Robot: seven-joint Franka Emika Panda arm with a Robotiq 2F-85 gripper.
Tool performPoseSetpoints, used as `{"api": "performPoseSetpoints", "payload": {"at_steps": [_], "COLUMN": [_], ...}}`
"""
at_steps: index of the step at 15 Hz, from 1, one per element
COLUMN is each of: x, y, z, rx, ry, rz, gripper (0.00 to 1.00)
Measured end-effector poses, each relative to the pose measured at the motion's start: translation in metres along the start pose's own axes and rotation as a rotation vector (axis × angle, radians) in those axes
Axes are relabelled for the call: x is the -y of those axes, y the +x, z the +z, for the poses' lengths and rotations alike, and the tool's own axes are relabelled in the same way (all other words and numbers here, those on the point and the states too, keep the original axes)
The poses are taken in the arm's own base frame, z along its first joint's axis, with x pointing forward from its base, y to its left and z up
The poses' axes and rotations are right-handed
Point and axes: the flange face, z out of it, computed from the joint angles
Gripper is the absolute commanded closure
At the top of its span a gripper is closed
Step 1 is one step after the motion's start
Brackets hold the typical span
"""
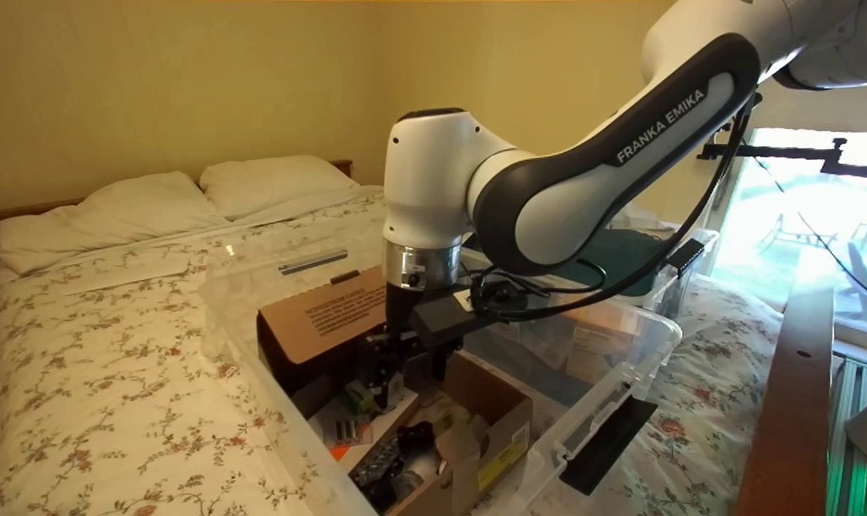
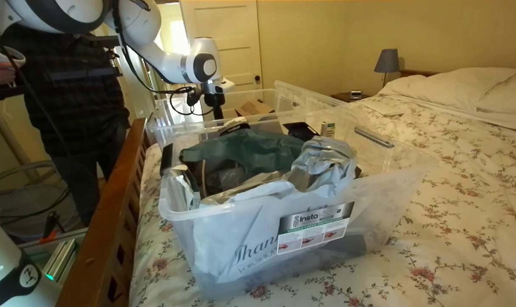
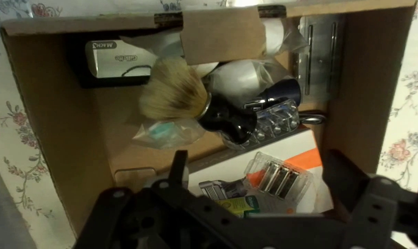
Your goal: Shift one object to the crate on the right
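Observation:
My gripper (image 1: 410, 378) reaches down into an open cardboard box (image 1: 501, 430); it also shows in an exterior view (image 2: 217, 111) and the wrist view (image 3: 259, 169). Its fingers are wide apart with nothing between them. Below them lie a white box with an orange stripe (image 3: 304, 157), a clear pack with dark bars (image 3: 278, 176) and a yellow-green packet (image 3: 236, 204). A black-handled shaving brush (image 3: 229, 119) lies beside them. The cardboard box stands inside a clear tub (image 1: 670, 335). A clear crate (image 2: 177, 215) holding a green bag (image 2: 258, 147) stands alongside; it shows in an exterior view (image 1: 691, 269).
The cardboard box's printed flap (image 1: 326, 315) stands open in the tub behind the gripper. A Gillette pack (image 3: 122, 60) and clear bags are in the cardboard box. The tubs stand on a floral bed (image 1: 154, 373) with a wooden rail (image 2: 108, 213). A person (image 2: 74, 102) stands beyond it.

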Motion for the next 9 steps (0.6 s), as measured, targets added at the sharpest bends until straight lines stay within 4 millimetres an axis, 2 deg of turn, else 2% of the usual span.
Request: {"api": "performPoseSetpoints", "payload": {"at_steps": [3,9], "x": [-0.004,-0.012], "y": [0.0,0.006], "z": [0.006,0.019], "rx": [-0.004,0.002], "ry": [-0.003,-0.02], "rz": [-0.063,-0.388], "gripper": [0.0,0.0]}}
